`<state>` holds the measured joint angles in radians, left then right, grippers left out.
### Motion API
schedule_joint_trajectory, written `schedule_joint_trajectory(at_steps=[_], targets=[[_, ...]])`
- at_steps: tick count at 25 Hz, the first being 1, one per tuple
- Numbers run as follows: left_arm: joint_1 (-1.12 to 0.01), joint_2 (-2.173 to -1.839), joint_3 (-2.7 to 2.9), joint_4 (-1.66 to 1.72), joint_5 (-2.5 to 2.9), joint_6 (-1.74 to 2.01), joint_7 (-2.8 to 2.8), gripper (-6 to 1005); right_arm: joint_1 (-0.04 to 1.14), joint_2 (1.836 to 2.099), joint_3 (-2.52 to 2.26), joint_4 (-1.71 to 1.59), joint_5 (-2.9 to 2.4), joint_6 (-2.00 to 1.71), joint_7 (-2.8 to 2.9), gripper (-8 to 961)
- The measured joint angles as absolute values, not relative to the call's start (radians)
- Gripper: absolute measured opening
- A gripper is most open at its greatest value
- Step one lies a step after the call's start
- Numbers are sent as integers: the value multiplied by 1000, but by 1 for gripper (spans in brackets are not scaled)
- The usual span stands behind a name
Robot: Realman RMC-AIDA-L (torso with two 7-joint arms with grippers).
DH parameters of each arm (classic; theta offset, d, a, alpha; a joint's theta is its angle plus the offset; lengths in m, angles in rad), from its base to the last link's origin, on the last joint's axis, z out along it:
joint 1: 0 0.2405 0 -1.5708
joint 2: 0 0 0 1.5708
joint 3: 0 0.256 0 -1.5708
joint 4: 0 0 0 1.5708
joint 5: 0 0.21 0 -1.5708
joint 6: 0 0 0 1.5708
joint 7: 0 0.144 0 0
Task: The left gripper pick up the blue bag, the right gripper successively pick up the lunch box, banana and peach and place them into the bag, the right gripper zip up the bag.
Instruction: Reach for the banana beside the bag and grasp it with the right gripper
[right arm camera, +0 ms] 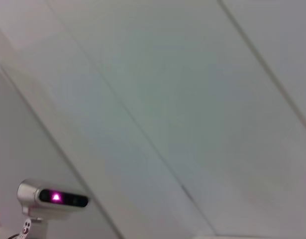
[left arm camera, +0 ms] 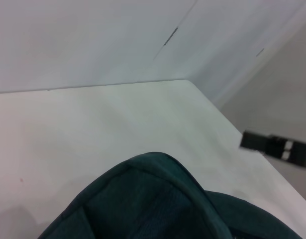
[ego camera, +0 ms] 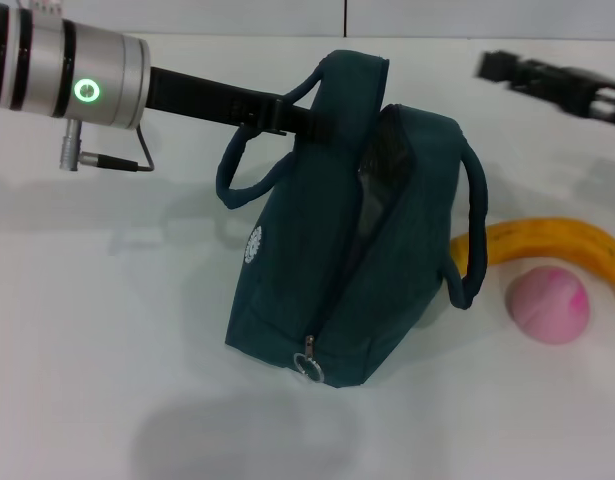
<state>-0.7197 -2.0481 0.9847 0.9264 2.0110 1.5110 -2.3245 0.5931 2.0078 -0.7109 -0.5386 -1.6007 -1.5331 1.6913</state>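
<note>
Left gripper [ego camera: 287, 115] clamps the bag's [ego camera: 287, 290] top left side; right gripper [ego camera: 507, 68], far right, blurred, state unclear; banana [ego camera: 557, 243] touches peach [ego camera: 548, 304].

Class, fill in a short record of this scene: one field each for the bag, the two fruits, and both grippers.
blue bag: upright on the white table, zipper open
left gripper: at the bag's left side, holding the top
right gripper: far right, away from the bag
banana: on the table, right of the bag
peach: in front of the banana
lunch box: not visible
</note>
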Motion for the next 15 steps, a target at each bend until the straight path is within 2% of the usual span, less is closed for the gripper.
schedule_joint_trajectory(at_steps=[5,9,12,15], targets=[[-714,-2046,985,926,2011,1511,-2321,47,481,1999,-736,-747,-1632,-1523,1768,662],[-707,-2048,975,926,2011,1511,-2314,47,383,2017,-790,-999,-1762,-1515,1836,755],[-704,-2049,973,926,2011,1511,-2314,47,320,2014,-855,-1205,-1862,-1513,1935,819],[-687,-2047,971,926,2010,1511,-2312,47,288,2017,-917,-1376,-1962,-1517,2007,822]])
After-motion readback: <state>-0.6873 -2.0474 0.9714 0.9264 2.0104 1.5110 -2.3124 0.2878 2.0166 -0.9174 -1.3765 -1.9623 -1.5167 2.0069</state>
